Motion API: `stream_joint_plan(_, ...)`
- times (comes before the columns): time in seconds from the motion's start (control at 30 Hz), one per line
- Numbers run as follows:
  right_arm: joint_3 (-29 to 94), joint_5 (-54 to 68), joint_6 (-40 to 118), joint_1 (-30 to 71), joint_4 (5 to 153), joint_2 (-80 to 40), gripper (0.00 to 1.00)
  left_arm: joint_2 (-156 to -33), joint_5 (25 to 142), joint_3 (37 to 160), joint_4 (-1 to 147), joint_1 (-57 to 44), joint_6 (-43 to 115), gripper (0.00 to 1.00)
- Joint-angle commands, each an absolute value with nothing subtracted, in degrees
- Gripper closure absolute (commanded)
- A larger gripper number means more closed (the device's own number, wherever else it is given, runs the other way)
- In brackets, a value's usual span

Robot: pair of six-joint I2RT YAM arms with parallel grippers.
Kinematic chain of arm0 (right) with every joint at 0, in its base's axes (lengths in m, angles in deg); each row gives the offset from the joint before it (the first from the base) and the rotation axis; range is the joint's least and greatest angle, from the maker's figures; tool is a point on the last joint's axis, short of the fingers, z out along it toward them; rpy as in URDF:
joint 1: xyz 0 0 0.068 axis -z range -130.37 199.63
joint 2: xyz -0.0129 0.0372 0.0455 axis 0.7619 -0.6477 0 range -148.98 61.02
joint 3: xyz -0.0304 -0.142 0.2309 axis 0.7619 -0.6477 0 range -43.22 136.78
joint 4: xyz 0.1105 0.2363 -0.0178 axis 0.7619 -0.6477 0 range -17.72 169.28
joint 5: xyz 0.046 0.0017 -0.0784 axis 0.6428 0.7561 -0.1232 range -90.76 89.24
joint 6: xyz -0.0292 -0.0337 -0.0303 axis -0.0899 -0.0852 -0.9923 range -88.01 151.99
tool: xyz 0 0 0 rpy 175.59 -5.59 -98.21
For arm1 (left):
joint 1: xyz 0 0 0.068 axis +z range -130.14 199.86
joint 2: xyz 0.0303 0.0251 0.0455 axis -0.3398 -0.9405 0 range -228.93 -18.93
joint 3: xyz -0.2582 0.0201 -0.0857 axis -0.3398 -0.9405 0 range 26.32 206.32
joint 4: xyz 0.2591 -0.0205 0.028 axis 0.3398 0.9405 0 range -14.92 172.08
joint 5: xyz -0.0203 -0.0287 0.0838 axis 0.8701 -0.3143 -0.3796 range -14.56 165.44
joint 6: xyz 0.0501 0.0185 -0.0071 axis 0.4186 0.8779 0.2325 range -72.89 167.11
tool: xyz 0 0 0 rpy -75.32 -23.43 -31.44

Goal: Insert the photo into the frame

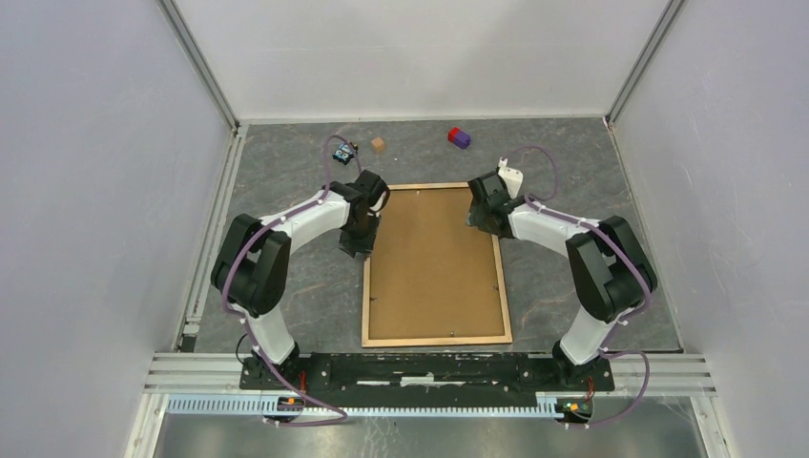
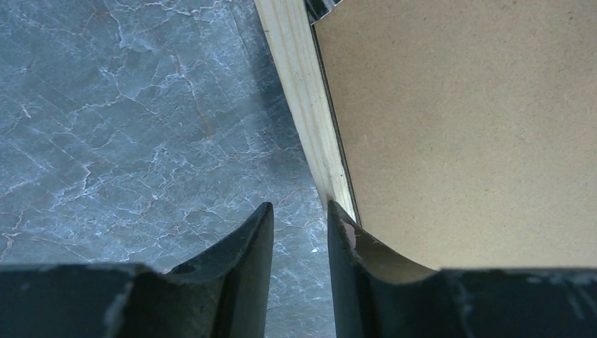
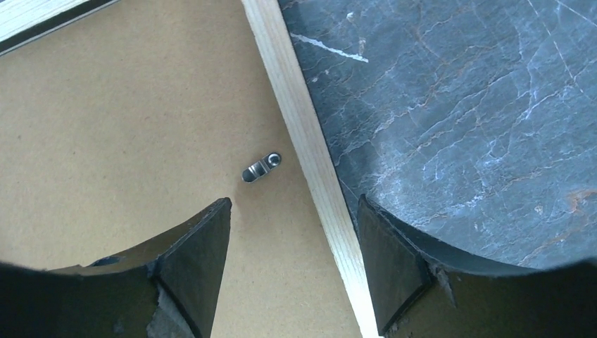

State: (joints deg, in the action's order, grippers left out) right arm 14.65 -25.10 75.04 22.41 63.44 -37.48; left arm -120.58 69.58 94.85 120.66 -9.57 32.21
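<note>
Frame lies flat in the middle of the table, light-wood side up, with the brown backing board seated inside. Photo not visible, can't tell where. Left pincer narrowly parted at the left rail, holding nothing. Right pincer spread astride the right rail by a metal clip. Frame looks light, stiff, thin-railed, probably best pinched across a rail. Purple block by far edge.

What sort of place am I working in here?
Probably a lab robot test cell: plain white enclosure walls, an aluminium rail along the near edge, and a grey marbled tabletop holding the frame.
</note>
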Motion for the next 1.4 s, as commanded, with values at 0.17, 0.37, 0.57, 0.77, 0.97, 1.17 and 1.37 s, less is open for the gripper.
stream_joint_plan(0.17, 19.77, -28.42, 79.62, 23.45, 60.12, -41.01, 0.31, -122.73, 67.25, 96.09, 122.06, -9.70, 34.54, 0.63)
stream_joint_plan(0.37, 21.55, -27.90, 80.24, 23.99, 58.82, -44.42, 0.30, -123.03, 68.21, 96.28, 122.06, -9.68, 34.43, 0.64)
stream_joint_plan(0.57, 23.06, -28.20, 80.15, 24.12, 55.33, -46.12, 0.31, -122.79, 68.48, 96.02, 122.09, -9.68, 34.10, 0.64)
stream_joint_plan(0.77, 19.98, -23.79, 78.49, 24.07, 55.04, -45.08, 0.39, -122.88, 67.92, 96.35, 122.05, -9.67, 33.93, 0.66)
stream_joint_plan(0.97, 17.84, -20.98, 75.83, 24.15, 55.78, -43.90, 0.48, -123.82, 67.83, 96.41, 122.10, -9.69, 33.93, 0.67)
stream_joint_plan(1.17, 17.27, -19.76, 70.23, 24.19, 56.65, -44.77, 0.56, -124.52, 68.27, 96.20, 122.33, -9.67, 34.13, 0.67)
stream_joint_plan(1.37, 16.46, -21.34, 60.01, 24.54, 57.16, -44.72, 0.69, -124.93, 67.83, 96.61, 122.37, -9.67, 35.41, 0.69)
